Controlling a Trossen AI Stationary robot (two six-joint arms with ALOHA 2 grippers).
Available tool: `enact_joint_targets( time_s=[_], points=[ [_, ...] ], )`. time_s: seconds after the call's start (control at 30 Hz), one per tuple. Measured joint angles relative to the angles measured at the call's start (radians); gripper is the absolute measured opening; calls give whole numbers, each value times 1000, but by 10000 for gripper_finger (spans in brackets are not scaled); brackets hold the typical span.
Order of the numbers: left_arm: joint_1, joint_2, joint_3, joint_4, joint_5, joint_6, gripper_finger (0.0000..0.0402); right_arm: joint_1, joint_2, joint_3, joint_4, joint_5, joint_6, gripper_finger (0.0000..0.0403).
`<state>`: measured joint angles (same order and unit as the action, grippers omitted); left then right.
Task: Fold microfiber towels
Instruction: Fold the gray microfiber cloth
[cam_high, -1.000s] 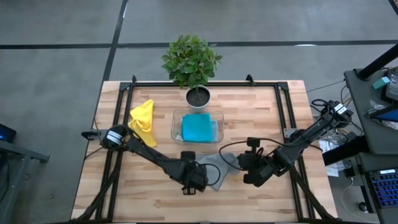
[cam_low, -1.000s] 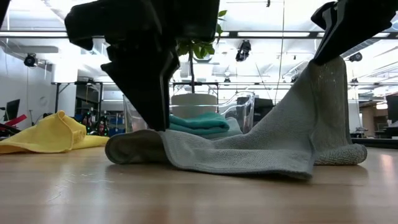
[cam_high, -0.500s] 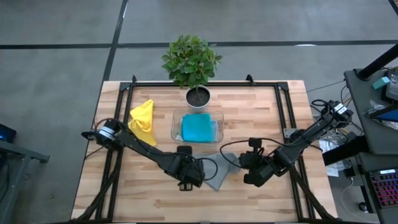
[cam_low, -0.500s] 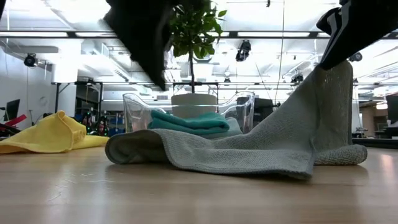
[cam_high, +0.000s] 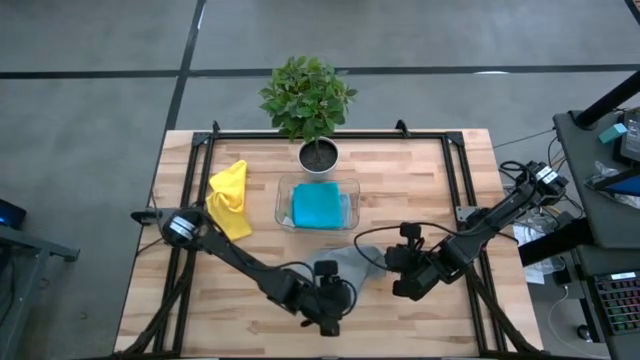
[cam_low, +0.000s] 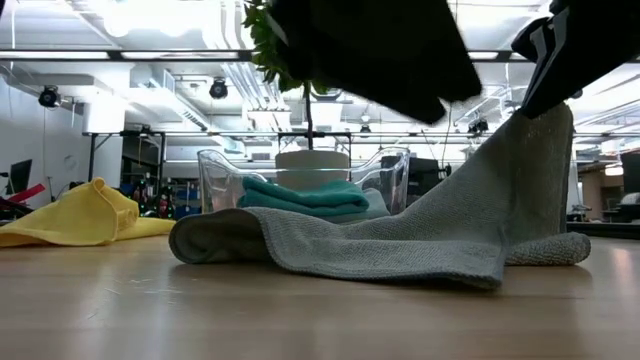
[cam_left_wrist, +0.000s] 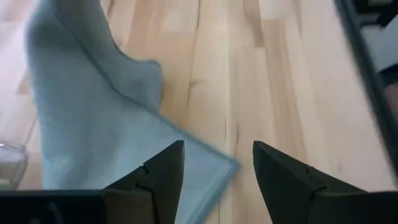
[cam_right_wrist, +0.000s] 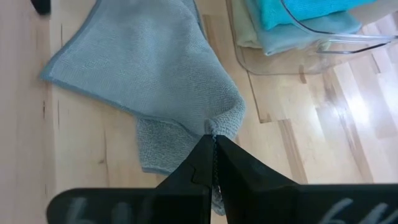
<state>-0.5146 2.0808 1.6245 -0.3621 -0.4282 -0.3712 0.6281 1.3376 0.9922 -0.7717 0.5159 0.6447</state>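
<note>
The grey towel (cam_high: 355, 268) lies on the wood table's near middle, its left end folded over (cam_low: 215, 240) and its right part drawn up into a peak (cam_low: 540, 130). My right gripper (cam_right_wrist: 214, 155) is shut on that peak. My left gripper (cam_left_wrist: 217, 168) hovers open above the towel's near corner (cam_left_wrist: 227, 165), touching nothing; in the high view the left gripper (cam_high: 340, 295) shows just near of the towel. A yellow towel (cam_high: 230, 195) lies crumpled at the far left. A teal towel (cam_high: 318, 205) lies folded in the clear tray (cam_high: 283, 190), with a paler one (cam_right_wrist: 273, 40) under it. My right gripper pinches a bunched bit of the grey towel (cam_right_wrist: 216, 127) between its two shut fingers, coming slanting down from the table's right; one layer or several, I cannot tell. The cloth hangs from the fingers like a tent, and its lower parts (cam_low: 400, 260) rest on the table.
A potted plant (cam_high: 308, 100) stands at the far middle, behind the tray. A black rail frame (cam_high: 455, 190) runs along the table's sides. Bare wood (cam_high: 420, 325) shows along the near edge and at the far right.
My left gripper has lifted off the grey towel's folded left end, tipped up, and gone toward the table's near right. The towel has stayed as it lay, its right part still held up by my right gripper.
</note>
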Motion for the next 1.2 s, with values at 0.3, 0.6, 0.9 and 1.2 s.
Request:
enact_joint_targets(
  time_s=[0.3,0.6,0.9,1.2],
  points=[
    [-4,108,-1,65,16,38,176,0,0,-2,6,0,2,9],
    [-2,161,-4,109,30,14,186,0,0,-3,6,0,0,9],
    [5,168,-28,111,-19,11,207,0,0,-5,7,1,-1,9],
    [4,209,-24,138,-27,0,179,0,0,-5,8,1,-1,9]
  ],
)
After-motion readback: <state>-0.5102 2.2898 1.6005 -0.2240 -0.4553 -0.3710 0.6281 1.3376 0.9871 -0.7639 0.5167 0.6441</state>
